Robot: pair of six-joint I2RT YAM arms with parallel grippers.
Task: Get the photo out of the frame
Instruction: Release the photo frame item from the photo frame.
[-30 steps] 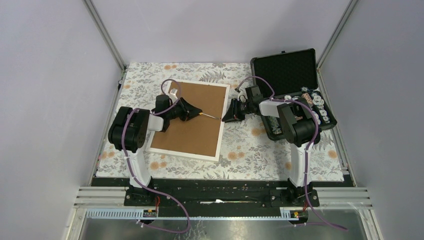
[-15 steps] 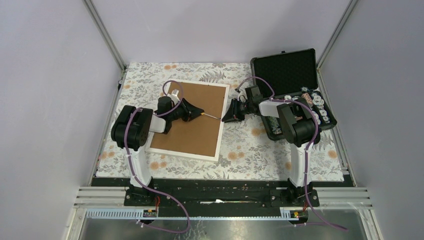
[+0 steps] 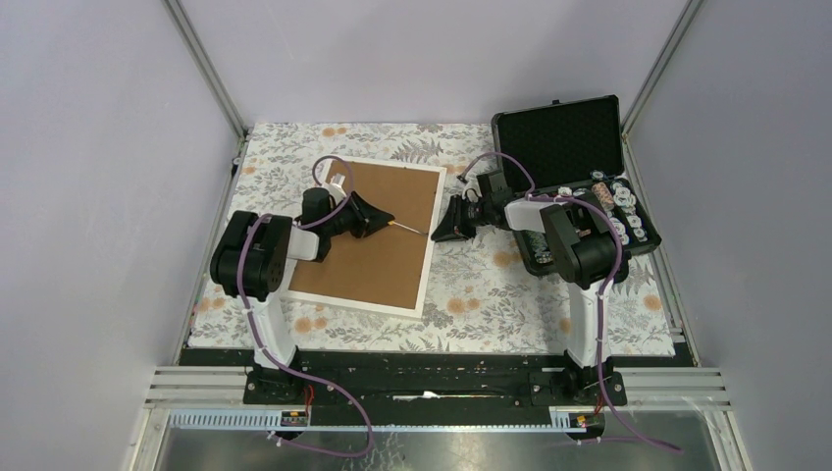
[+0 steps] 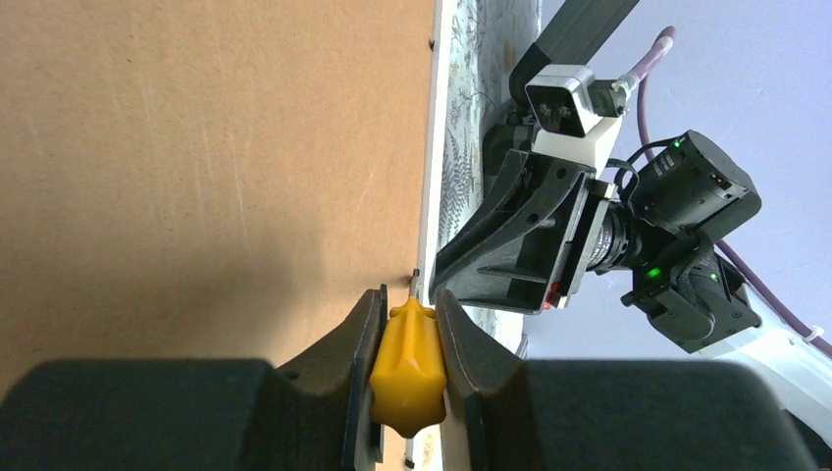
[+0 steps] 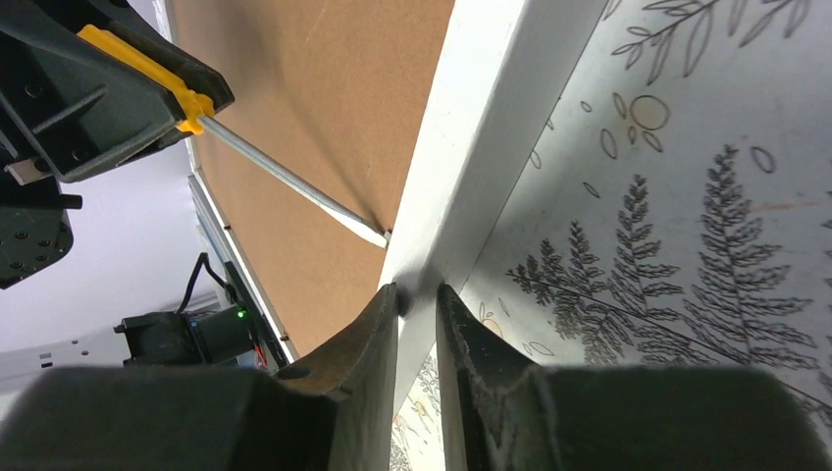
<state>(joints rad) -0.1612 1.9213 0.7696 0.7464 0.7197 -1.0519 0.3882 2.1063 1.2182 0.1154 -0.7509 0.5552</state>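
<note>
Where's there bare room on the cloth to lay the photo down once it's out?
Widest bare cloth: the near-right patch between the frame, the case and the right arm's base. A narrower strip runs behind the frame, left of the case. Crowded: the gap by the frame's right edge, where the right gripper pinches it.

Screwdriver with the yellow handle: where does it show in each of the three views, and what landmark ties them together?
Top external: screwdriver at centre, over the brown-backed frame, tip at its right edge.
Left wrist: bottom centre, yellow handle between the left fingers.
Right wrist: upper left, shaft slanting down to the frame's rim.
Shared landmark: the frame's white right edge.
</note>
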